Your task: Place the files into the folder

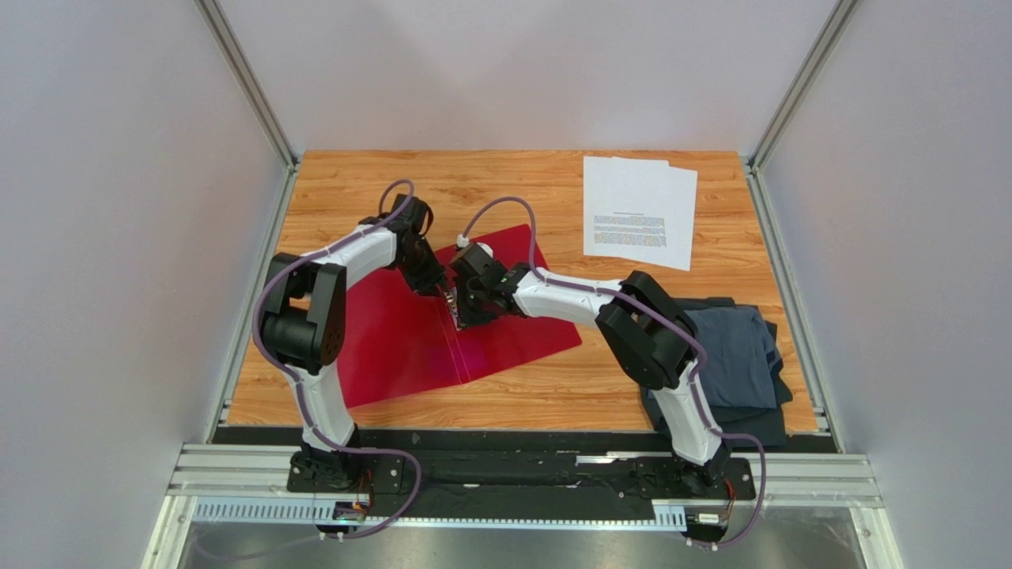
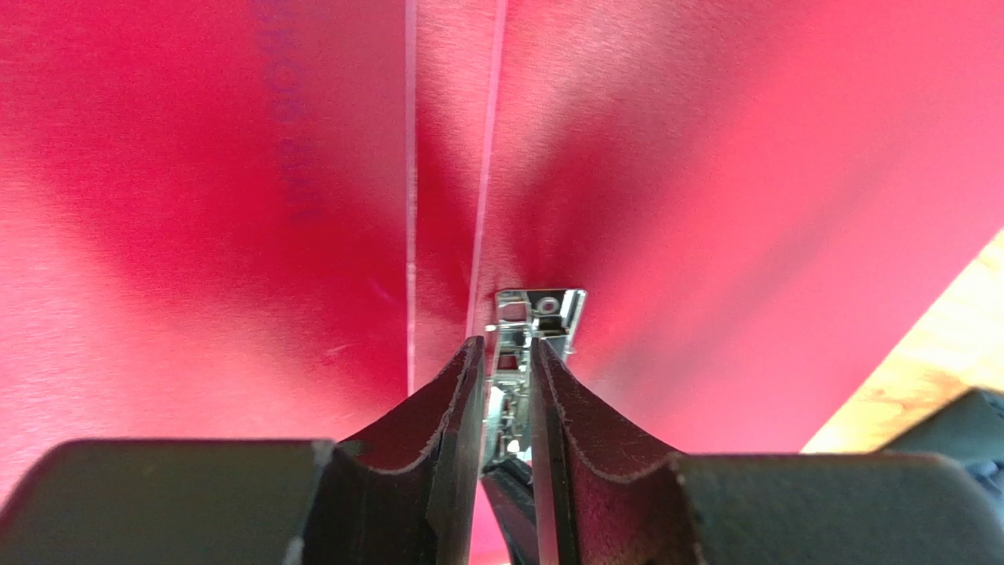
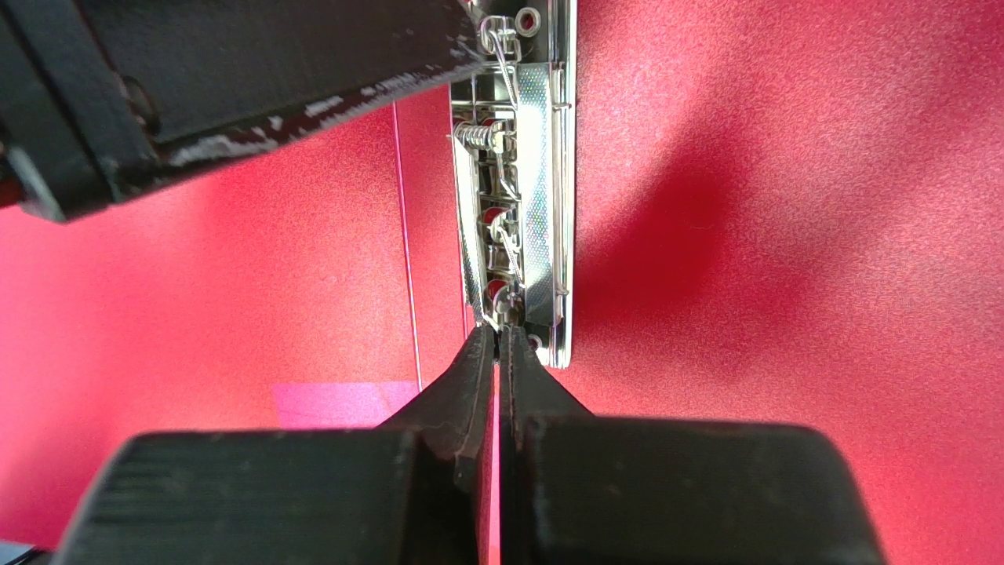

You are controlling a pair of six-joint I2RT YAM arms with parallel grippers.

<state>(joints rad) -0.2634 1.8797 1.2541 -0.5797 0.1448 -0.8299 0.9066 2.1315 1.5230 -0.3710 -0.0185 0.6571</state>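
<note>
Right now the left tool (image 2: 507,347) is closing on the metal clip (image 2: 540,308) of the open red folder (image 1: 404,344) spread beneath both tools. Facing it, the right tool (image 3: 501,336) has its fingers almost together, tips touching the clip's other end; whether they pinch anything I cannot tell. Both files (image 1: 639,211) lie on the desk (image 1: 594,379), well beyond the right tool.
</note>
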